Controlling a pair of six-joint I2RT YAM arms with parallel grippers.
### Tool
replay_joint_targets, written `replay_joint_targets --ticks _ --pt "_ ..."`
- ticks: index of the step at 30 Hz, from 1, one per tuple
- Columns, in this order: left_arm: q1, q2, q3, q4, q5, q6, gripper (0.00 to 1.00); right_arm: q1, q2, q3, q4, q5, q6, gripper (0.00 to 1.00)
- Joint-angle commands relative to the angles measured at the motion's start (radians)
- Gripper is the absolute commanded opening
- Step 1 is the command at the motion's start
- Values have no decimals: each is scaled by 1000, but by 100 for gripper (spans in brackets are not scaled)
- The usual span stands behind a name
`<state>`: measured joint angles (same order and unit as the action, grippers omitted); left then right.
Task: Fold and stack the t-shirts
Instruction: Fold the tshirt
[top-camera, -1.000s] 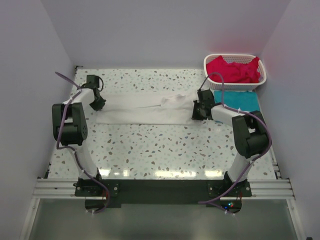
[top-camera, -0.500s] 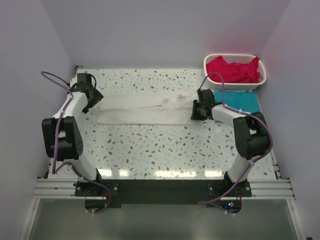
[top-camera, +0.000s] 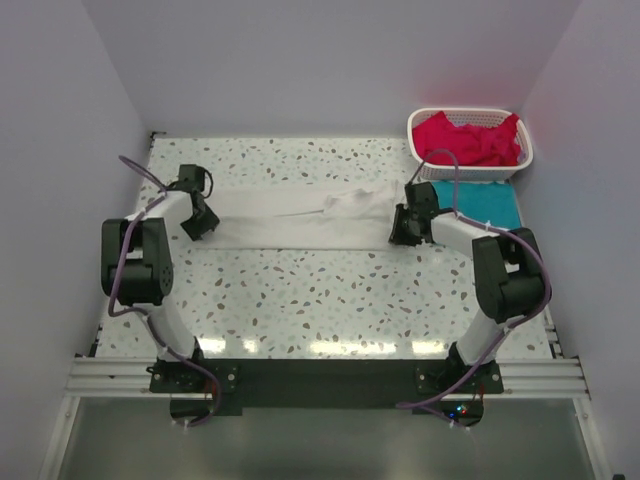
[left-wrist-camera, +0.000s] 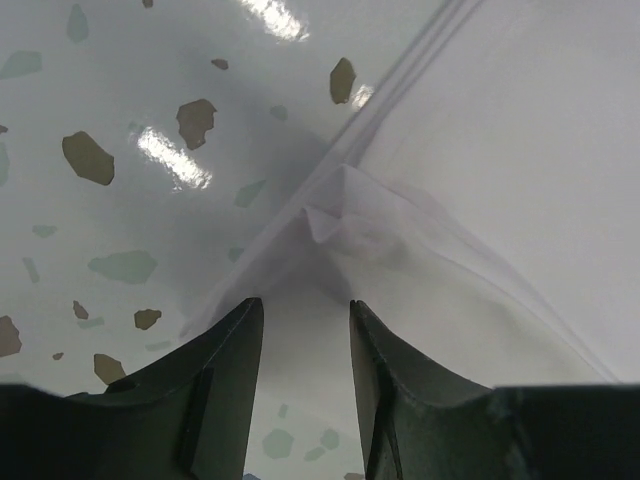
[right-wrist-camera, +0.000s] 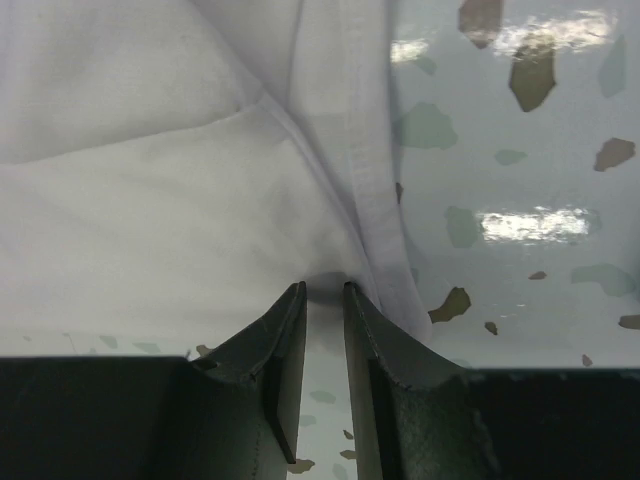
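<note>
A white t-shirt lies flat on the table as a long folded strip running left to right. My left gripper is low at its left end. In the left wrist view the jaws of this gripper stand apart, with a folded corner of the white t-shirt just ahead of the tips. My right gripper is at the strip's right end. In its wrist view this gripper shows a narrow gap at the hem of the white t-shirt. A teal t-shirt lies folded at the right. Red-pink t-shirts fill the basket.
A white lattice basket stands in the back right corner, just behind the teal shirt. Walls close in the table on the left, back and right. Speckled tabletop shows in front of the white strip.
My left gripper swung out to the back left, off the shirt, and came back down to its left end with jaws apart. My right gripper's jaws parted slightly and shifted a little right.
</note>
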<state>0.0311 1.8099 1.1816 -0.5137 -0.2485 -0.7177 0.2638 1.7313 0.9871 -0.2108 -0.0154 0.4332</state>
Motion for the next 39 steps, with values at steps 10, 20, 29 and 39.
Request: replay_joint_targets --ticks 10,20,29,39 --pt "32 -55 -229 -38 -28 23 41 -81 -4 -7 -64 103 62 26" --pt "27 -423 -283 -80 -17 66 77 -72 -105 117 20 -270 25 32" --pt "-91 -460 -180 26 32 168 84 25 129 349 185 -433 78 31" --pt "-91 -357 -249 135 54 207 86 9 490 576 206 -356 133 31"
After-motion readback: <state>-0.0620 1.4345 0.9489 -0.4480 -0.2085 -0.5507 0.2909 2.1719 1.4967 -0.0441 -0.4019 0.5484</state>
